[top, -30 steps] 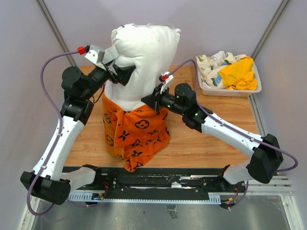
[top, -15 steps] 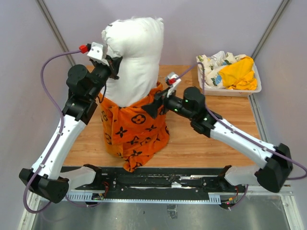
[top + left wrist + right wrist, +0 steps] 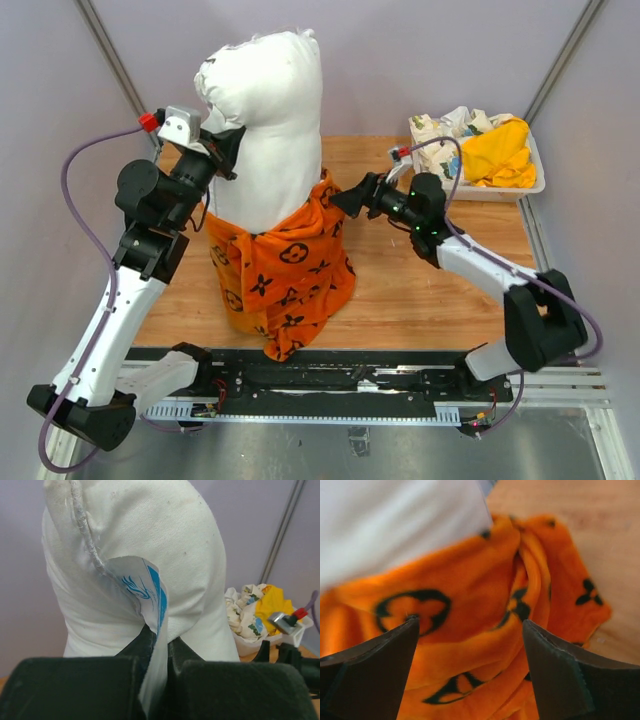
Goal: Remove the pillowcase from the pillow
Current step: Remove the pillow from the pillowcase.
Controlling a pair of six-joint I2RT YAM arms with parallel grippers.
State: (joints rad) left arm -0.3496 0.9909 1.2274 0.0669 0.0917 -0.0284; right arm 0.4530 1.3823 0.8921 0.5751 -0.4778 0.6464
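The white pillow [image 3: 265,120] stands upright with its lower part inside the orange pillowcase [image 3: 285,265], which is bunched on the table. My left gripper [image 3: 222,150] is shut on the pillow's left side. In the left wrist view the gripper [image 3: 159,650] pinches a fold of the pillow [image 3: 150,540] together with its blue-printed label [image 3: 150,590]. My right gripper [image 3: 345,200] is open beside the pillowcase's upper right rim. In the right wrist view the gripper [image 3: 470,630] has nothing between its fingertips [image 3: 555,670]. The pillowcase [image 3: 470,600] lies just beyond them, with the pillow [image 3: 395,520] above.
A white tray [image 3: 480,187] at the back right of the wooden table [image 3: 420,290] holds a yellow cloth [image 3: 497,155] and a floral-print cloth [image 3: 440,135]. The same tray [image 3: 252,647] shows in the left wrist view. Walls close in behind and at both sides.
My left gripper shut on the pillow and drew it up and to the left. My right gripper let go of the pillow, opened, and moved to the pillowcase's right rim.
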